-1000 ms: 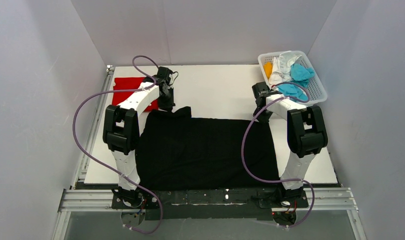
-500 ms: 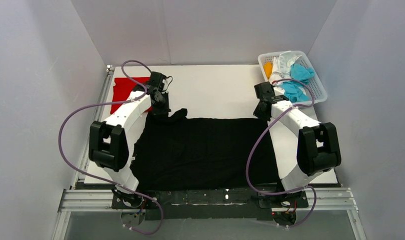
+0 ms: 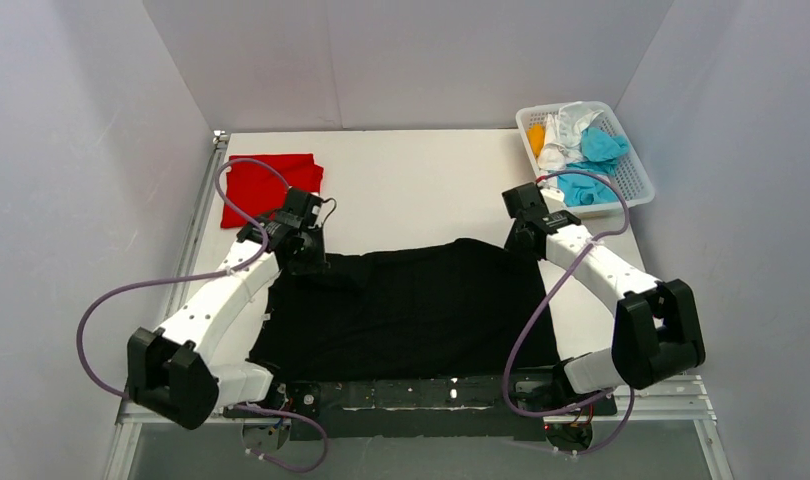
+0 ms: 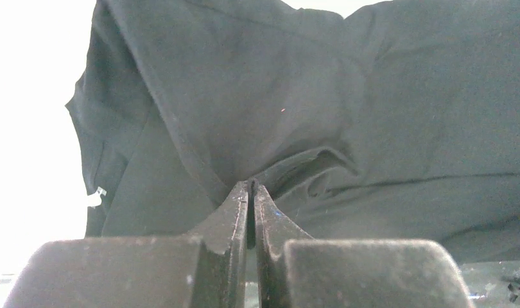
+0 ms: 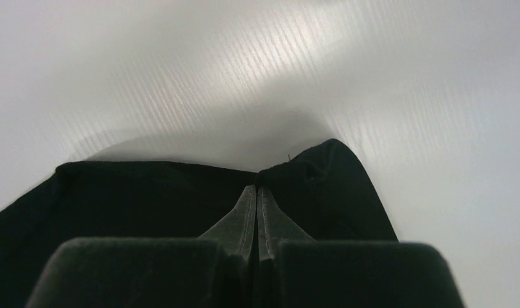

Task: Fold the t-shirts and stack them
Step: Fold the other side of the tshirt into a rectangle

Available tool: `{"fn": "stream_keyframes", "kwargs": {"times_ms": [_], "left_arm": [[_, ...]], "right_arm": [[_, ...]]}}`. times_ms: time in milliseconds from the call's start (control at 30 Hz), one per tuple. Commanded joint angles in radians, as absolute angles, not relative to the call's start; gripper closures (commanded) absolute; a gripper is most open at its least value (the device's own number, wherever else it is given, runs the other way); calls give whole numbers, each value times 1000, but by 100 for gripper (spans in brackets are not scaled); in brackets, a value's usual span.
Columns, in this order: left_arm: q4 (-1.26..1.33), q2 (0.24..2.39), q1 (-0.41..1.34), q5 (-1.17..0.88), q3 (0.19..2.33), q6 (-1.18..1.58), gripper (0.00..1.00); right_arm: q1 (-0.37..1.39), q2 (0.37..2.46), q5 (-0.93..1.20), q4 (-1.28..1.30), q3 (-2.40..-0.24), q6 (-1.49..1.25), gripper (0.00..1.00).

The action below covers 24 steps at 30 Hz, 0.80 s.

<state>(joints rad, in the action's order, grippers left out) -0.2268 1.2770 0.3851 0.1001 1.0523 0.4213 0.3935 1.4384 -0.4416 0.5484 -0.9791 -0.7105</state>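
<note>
A large black t-shirt (image 3: 411, 310) lies spread over the near half of the white table (image 3: 411, 190). My left gripper (image 3: 306, 262) is shut on its far left corner. In the left wrist view the closed tips (image 4: 251, 187) pinch a bunched fold of the black cloth (image 4: 373, 128). On the other side, my right gripper (image 3: 521, 243) is shut on the far right corner. The right wrist view shows the tips (image 5: 256, 188) clamped on the black hem (image 5: 148, 192) above the table. A folded red t-shirt (image 3: 271, 185) lies flat at the far left.
A white lattice basket (image 3: 631, 180) at the far right corner holds cyan (image 3: 596, 150), white and orange cloths. Grey walls enclose the table on three sides. A metal rail (image 3: 421, 395) runs along the near edge by the arm bases.
Both arms drew back toward the near edge, pulling the black shirt's far edge with them. The left arm swung off the red t-shirt, which now shows whole.
</note>
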Motion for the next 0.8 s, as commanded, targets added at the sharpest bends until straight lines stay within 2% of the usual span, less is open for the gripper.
{"fn": "stream_keyframes", "kwargs": {"times_ms": [0,400,700,767], "left_arm": [[-415,1163,409,163,993,478,100],[-771,939,450,252,927,738,100],[-950,796,491,299,906,930,100],[-951,790,492,283,885,932,95]], "right_arm": [[403,1352,-463,574,-919,-687,99],[409,1215,-398,563,-840,-613,99],[410,1204,-434,627,-886,-573,99],[410,1199,-421,633,-879,-576,99]]}}
